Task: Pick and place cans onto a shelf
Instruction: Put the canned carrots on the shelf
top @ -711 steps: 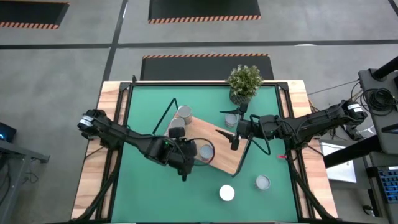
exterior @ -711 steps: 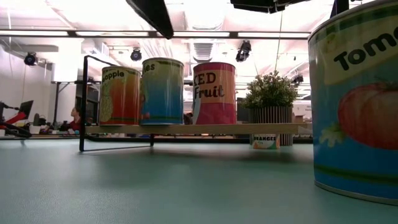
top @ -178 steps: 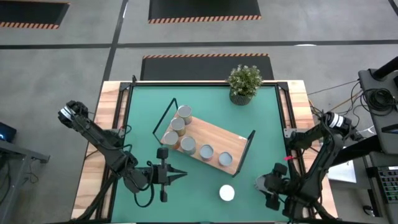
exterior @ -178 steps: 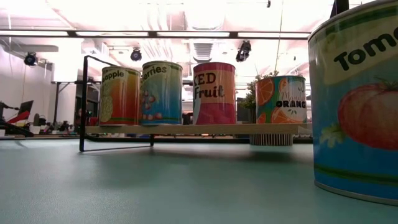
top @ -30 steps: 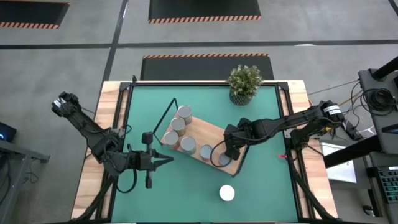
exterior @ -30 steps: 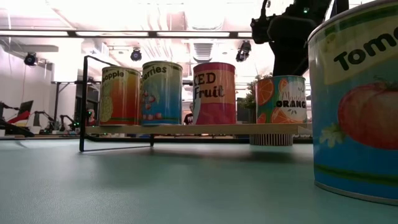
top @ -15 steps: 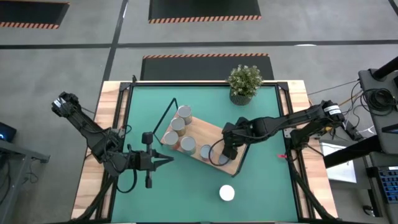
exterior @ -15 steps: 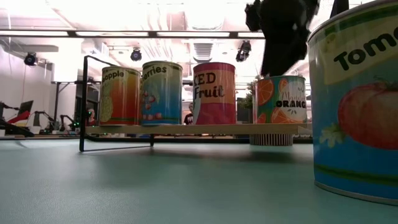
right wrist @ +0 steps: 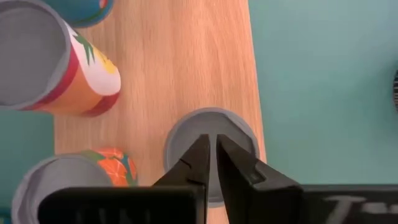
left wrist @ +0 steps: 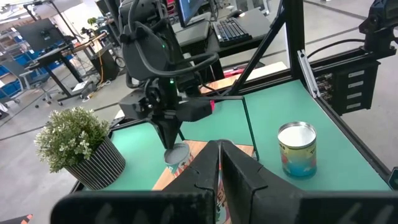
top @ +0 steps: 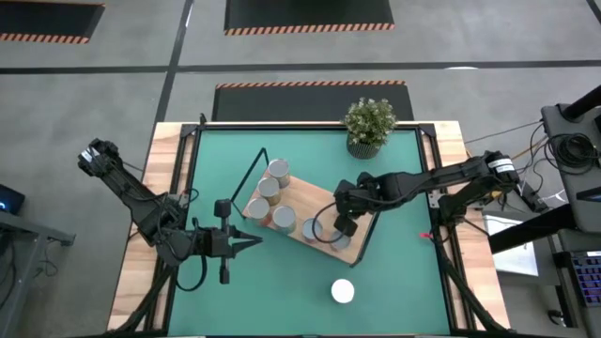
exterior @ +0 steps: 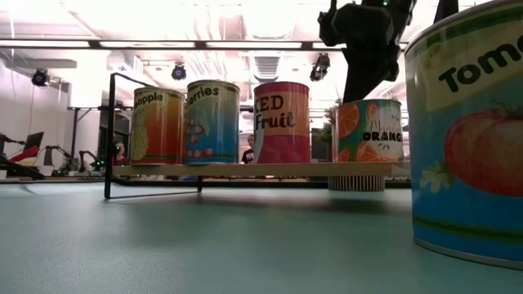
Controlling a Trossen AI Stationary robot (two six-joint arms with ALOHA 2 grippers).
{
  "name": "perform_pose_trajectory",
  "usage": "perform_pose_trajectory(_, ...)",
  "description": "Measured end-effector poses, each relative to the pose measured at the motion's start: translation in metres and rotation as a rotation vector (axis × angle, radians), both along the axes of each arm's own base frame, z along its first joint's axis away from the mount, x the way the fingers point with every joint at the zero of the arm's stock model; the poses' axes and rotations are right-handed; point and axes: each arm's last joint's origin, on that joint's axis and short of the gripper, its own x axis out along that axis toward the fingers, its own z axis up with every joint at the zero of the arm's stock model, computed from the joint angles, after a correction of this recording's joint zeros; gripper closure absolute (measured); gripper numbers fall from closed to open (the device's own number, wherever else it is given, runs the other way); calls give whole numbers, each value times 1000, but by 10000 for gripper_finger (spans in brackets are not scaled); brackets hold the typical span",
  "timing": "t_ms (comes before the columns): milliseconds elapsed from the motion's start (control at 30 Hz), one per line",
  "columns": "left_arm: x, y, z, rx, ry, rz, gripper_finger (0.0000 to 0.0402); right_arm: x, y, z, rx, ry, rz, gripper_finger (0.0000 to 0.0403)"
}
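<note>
Wooden shelf point(exterior: 245, 169), "ORANGE" can point(exterior: 369, 131), right gripper point(right wrist: 211, 152) nearly closed, possibly above another can.

Grey concrete floor point(top: 94, 94) with hazard-striped black mats point(top: 308, 13). Ceiling light panels point(exterior: 147, 20), black spotlights point(exterior: 40, 77) overhead. Desks point(left wrist: 59, 53), monitors point(left wrist: 38, 30), keyboard point(left wrist: 231, 29) behind table.
</note>
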Motion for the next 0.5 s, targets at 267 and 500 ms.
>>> perform_pose_trajectory(267, 0, 0, 0, 0, 0, 0, 402, 2, 0, -13, -3, -33, 5, 394)
perform_pose_trajectory(500, 0, 0, 0, 0, 0, 0, 402, -2, 0, -29, -4, -17, 3, 394)
